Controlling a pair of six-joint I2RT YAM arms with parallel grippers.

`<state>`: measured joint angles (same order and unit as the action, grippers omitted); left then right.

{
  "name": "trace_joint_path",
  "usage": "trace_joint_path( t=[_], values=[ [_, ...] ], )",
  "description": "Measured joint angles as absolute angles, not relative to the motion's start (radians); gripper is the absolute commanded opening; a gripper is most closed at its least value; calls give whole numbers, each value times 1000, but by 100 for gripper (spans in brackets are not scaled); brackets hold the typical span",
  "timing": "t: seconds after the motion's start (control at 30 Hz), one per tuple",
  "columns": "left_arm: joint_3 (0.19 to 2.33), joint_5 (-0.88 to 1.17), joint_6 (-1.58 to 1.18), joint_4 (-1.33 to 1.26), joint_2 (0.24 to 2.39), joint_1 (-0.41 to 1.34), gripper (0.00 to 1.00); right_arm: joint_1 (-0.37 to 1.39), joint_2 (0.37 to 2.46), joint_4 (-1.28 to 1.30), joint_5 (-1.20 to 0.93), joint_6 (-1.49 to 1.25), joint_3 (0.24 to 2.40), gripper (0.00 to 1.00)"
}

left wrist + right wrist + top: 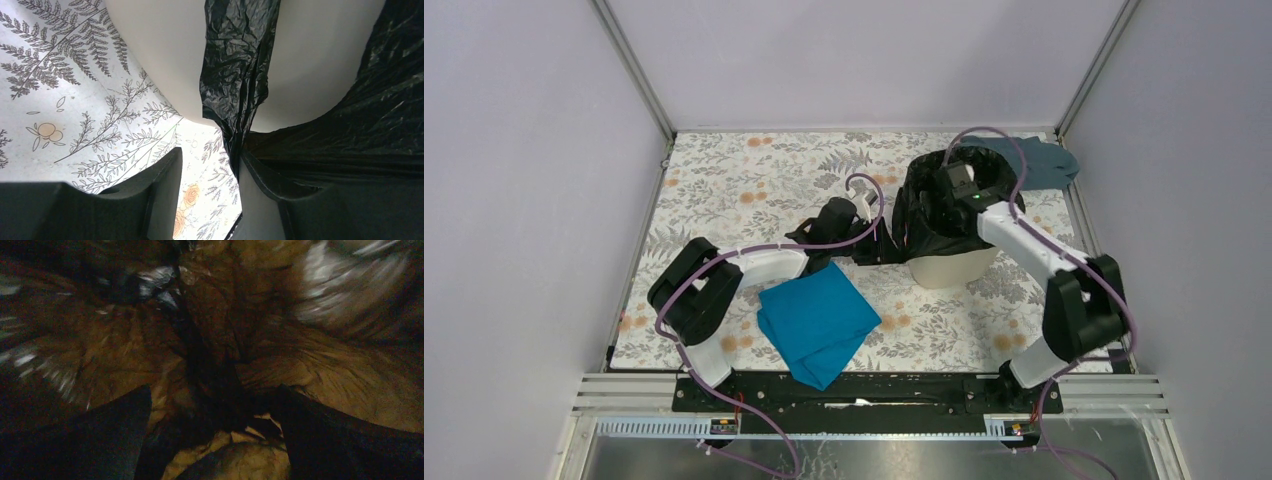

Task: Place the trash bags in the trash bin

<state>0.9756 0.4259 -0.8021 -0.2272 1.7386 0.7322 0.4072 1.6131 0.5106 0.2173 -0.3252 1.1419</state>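
The cream-beige trash bin (949,268) stands right of centre on the table. The shiny black trash bag (929,215) is draped over its rim and down its sides, with a tail hanging down on the left. My right gripper (961,185) is down inside the bin's mouth. In the right wrist view it (215,390) is open, with dark crumpled bag film (210,365) between the fingers. My left gripper (849,215) is open beside the bin's left wall (150,60). A strip of the bag (235,75) hangs down to its right finger (270,195).
A bright blue cloth (816,320) lies folded near the front, under the left arm's forearm. A grey-blue cloth (1044,160) lies at the back right corner behind the bin. The floral tablecloth (754,180) covers the table, with metal frame posts and grey walls around it.
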Motion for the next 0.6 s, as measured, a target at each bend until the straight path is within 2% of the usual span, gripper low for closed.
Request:
trace_joint_path(
  t=[0.3, 0.53, 0.6],
  values=[
    [976, 411, -776, -203, 1738, 732, 50, 405, 1342, 700, 265, -293, 1422, 100],
    [998, 405, -758, -163, 1738, 732, 56, 397, 1280, 798, 318, -263, 1467, 100],
    [1000, 402, -753, -155, 1738, 731, 58, 344, 1279, 811, 316, -254, 1467, 97]
  ],
)
